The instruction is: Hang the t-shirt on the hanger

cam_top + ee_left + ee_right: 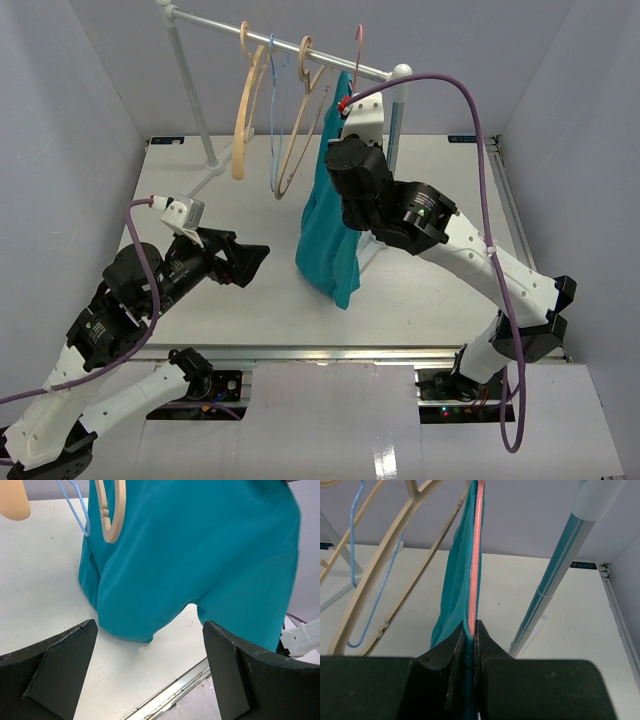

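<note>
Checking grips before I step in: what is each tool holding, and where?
Right tool pinches the hanger's pink wire with t-shirt fabric; left tool holds nothing.

White links [500, 265], black joints [415, 215], purple cables [478, 130], matte black claw fingers [60, 655].

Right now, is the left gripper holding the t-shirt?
No, the left gripper has its jaws wide open and empty, apart from the t-shirt hanging ahead of it.
</note>
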`<state>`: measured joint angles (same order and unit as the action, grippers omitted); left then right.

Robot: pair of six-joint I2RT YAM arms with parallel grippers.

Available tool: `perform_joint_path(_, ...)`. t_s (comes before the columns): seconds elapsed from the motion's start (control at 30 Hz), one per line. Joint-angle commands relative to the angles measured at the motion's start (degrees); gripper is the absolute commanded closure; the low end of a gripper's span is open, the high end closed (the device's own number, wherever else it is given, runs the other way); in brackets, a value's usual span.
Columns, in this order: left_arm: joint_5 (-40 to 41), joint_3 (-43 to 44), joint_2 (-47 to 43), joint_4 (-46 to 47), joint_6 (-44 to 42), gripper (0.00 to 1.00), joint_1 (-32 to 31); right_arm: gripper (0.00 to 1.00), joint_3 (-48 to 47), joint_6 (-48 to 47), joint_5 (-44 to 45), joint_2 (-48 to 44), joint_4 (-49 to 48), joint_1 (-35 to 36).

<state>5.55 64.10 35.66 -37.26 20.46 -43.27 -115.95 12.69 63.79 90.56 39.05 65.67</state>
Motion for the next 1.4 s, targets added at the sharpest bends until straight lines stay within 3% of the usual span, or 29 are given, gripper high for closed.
perform_joint_path(0.0, 0.33, -0.82, -0.71, -0.74, -0.78, 0.02, -0.06, 0.92, 2.15, -4.26, 3.20, -0.48, -12.16, -2.52)
perform_joint_path(0.67, 1.66, -4.62, -2.56, -0.52, -1.37, 0.02, -0.12, 0.92, 2.25, -4.37, 7.05, 9.16, -17.26, -5.61)
perform_joint_path(1.37, 2.80, -6.54, -2.32, 0.38, -0.59, 0.02, -0.06, 0.92, 15.95, -3.77, 9.16, 4.50, -26.36, -8.27)
